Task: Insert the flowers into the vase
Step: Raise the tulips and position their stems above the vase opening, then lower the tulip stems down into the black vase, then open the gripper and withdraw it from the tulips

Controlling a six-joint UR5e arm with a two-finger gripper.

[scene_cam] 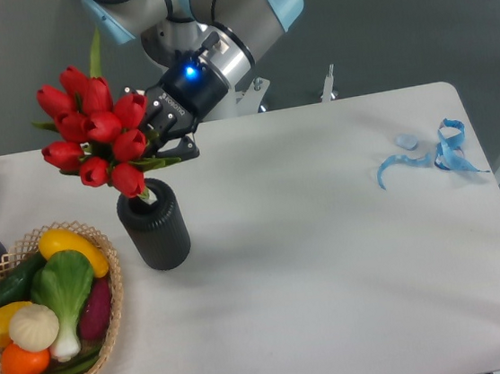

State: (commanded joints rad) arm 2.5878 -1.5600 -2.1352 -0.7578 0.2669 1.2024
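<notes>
Fingers of my gripper [161, 136] look clamped on the flowers [95, 134] at the stems; the bunch hangs tilted, its stem ends at the vase [154, 226] mouth.

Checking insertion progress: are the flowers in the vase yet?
Not yet. The flowers have their stem ends at the vase mouth, buds above it, held by the claw.

single fixed camera, high front view, angled down over white table [330, 259]
</notes>
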